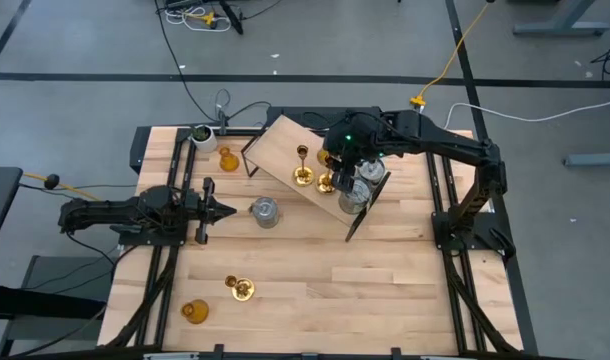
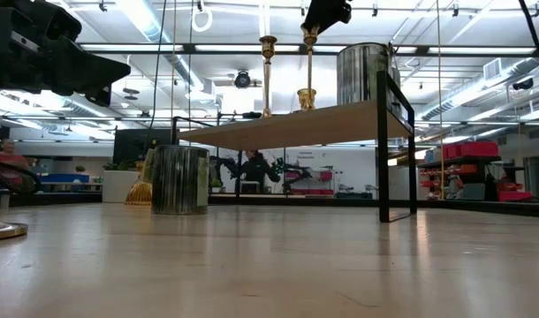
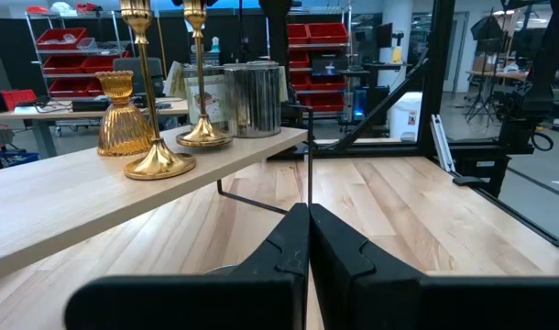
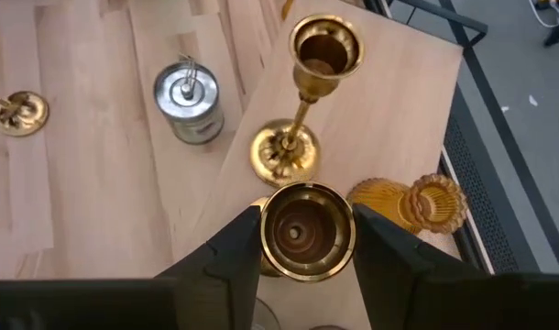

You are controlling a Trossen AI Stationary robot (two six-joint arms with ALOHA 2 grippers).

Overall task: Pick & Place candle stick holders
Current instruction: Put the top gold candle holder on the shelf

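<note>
Right tool [image 4: 307, 240] grips a brass stick [image 4: 308, 229] mid-shelf [image 1: 280, 145]; left tool [image 1: 225, 210], shut and empty, hovers over open tabletop [image 1: 385, 290].

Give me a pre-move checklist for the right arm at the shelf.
1. Right hand shut on a brass stick, cup between the fingers: ok.
2. Stick's base seated on the shelf: ok.
3. Second brass stick upright, apart from the held one: ok.
4. Amber holder beside the hand, close to one finger: not ok, tight clearance.
5. Left hand shut, waiting low over the table, clear of the shelf: ok.
6. Grey cylinder on the table, clear of both arms: ok.
</note>
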